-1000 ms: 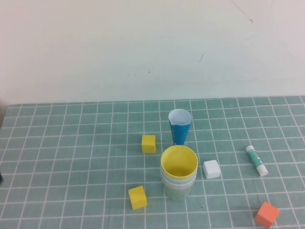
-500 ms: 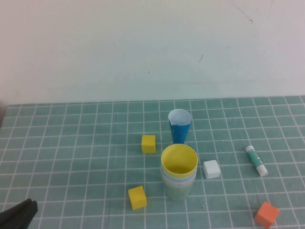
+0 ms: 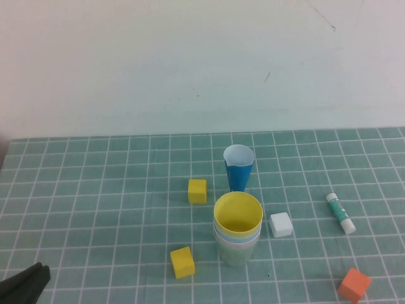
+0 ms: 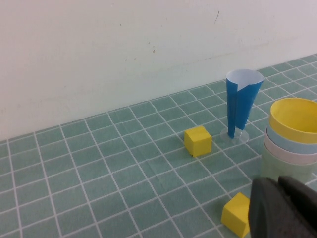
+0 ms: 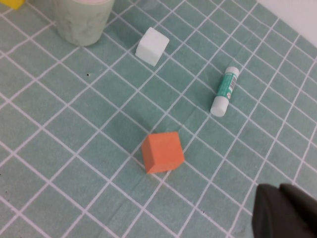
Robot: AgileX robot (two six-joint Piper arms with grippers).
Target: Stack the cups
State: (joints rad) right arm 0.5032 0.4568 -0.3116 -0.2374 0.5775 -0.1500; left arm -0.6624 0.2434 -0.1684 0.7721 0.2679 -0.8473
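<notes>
The cups (image 3: 237, 225) stand nested in one upright stack near the middle of the mat: yellow (image 4: 296, 118) on top, then light blue, pink, and pale green (image 5: 80, 19) at the bottom. My left gripper (image 3: 28, 280) shows at the near left corner of the high view, shut and empty, well clear of the stack. In its own wrist view the left gripper (image 4: 278, 184) is a dark mass beside the stack. My right gripper (image 5: 280, 191) is shut and empty, over bare mat near the orange cube; it is out of the high view.
A narrow dark blue cone cup (image 3: 239, 168) stands just behind the stack. Two yellow cubes (image 3: 197, 190) (image 3: 182, 262) lie left of the stack, a white cube (image 3: 281, 224) right of it. A glue stick (image 3: 340, 213) and an orange cube (image 3: 354, 284) lie at the right.
My left gripper has come into the near left corner of the high view, where a second ago it was out of sight. The cups and blocks have not moved.
</notes>
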